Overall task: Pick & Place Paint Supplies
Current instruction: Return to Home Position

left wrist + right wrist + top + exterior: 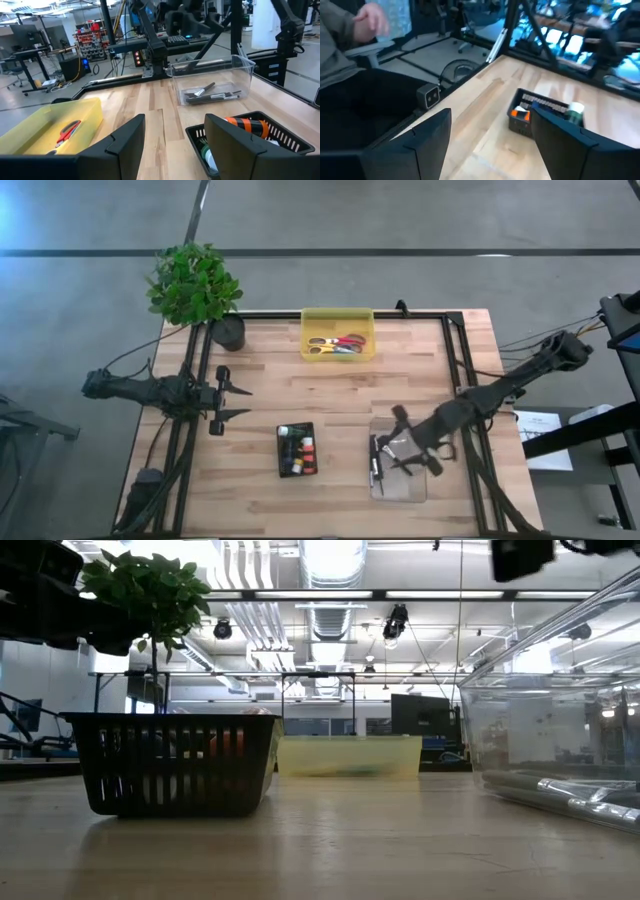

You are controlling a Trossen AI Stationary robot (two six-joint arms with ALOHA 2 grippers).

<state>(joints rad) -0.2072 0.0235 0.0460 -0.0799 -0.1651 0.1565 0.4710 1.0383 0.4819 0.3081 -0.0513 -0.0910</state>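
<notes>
Wooden table (330, 850); black bin (170, 780) partly hides paint tubes (227, 744).

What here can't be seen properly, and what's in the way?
- Low view: the black bin's slatted wall hides the paint tubes, bar an orange patch.
- High view: the right gripper covers part of the brushes in the clear bin.
- Low view: the yellow bin's cloudy wall blurs its contents.
- Right wrist view: a person is cut off by the edge.
</notes>
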